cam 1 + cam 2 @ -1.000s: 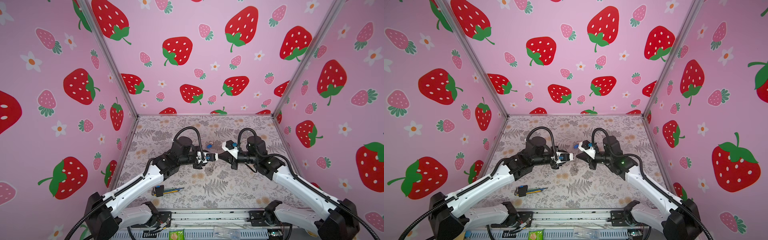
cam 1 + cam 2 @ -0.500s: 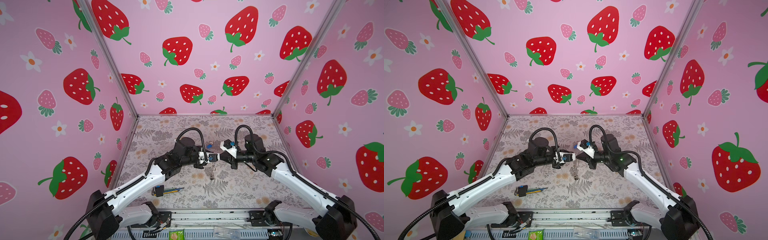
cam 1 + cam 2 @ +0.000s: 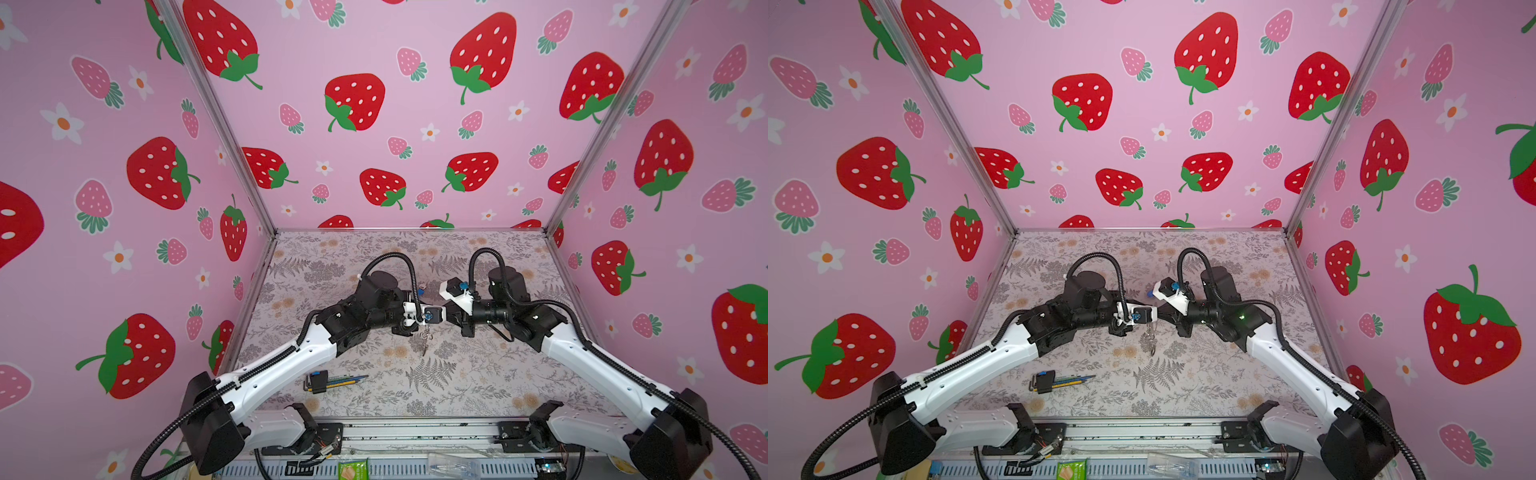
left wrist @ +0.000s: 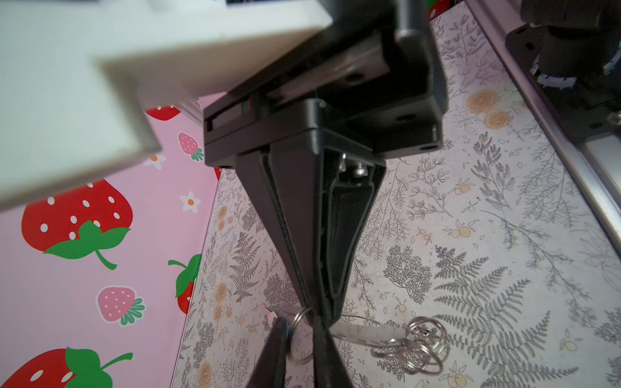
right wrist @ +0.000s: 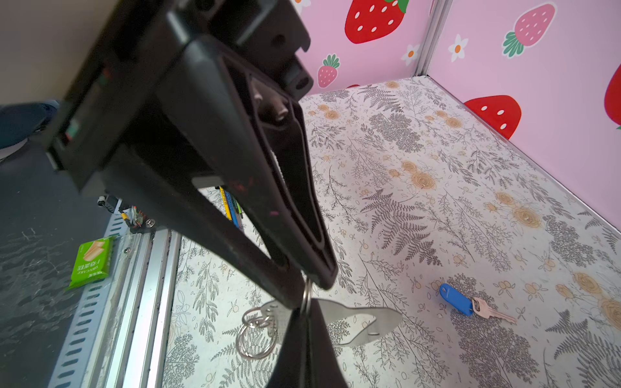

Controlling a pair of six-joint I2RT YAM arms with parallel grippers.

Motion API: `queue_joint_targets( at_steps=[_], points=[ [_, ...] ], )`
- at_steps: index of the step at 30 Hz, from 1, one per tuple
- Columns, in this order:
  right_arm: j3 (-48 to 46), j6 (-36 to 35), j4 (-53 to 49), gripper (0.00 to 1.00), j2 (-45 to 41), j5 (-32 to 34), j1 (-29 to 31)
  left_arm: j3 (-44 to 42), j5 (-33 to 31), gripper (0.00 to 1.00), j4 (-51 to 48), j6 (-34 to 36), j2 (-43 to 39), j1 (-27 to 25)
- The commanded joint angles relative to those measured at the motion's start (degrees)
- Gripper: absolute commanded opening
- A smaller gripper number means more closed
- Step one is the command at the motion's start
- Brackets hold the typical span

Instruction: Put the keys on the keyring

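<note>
Both grippers meet tip to tip above the middle of the mat. The keyring [image 5: 361, 319], a flat grey holder with an oval cut-out, hangs below them [image 3: 424, 340] [image 3: 1150, 341], with loose metal rings [image 4: 421, 346] at one edge. My right gripper [image 5: 304, 336] [image 3: 442, 319] is shut on one small ring [image 5: 306, 295] of the holder. My left gripper [image 4: 300, 339] [image 3: 430, 322] has its fingers slightly open on either side of that same ring [image 4: 300, 334]. A key with a blue tag [image 5: 455, 300] [image 3: 421, 291] lies flat on the mat behind the grippers. No other key shows.
A hex-key bundle in a black and blue holder [image 3: 328, 380] [image 3: 1054, 380] lies on the mat near the front left. A green packet [image 5: 90, 260] sits outside by the front metal rail [image 3: 415, 432]. Pink strawberry walls enclose three sides.
Both grippers have stayed tip to tip, drifting slightly, and the keyring now hangs straight down below them. My left jaws have narrowed around the ring. The right jaws have stayed shut.
</note>
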Motion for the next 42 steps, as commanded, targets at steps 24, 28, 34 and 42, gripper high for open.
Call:
queue_joint_targets(
  at_steps=[24, 28, 34, 42],
  points=[
    [-6.78, 0.10, 10.42, 0.29, -9.66, 3.53, -1.79, -3.19, 20.25, 0.00, 12.44, -16.07, -2.10, 8.61],
    [-7.68, 0.67, 11.23, 0.29, -10.70, 4.13, -2.07, -4.57, 25.27, 0.00, 18.00, -21.57, -1.85, 10.56],
    [-8.14, 2.97, 14.60, 0.28, -9.86, 1.54, -2.07, -5.74, 31.01, 0.00, 24.48, -27.47, -0.82, 11.67],
    [-8.45, 6.37, 19.39, 0.25, -8.95, -2.15, -2.08, -7.07, 35.41, 0.00, 30.37, -32.39, 0.77, 12.01]
  ],
)
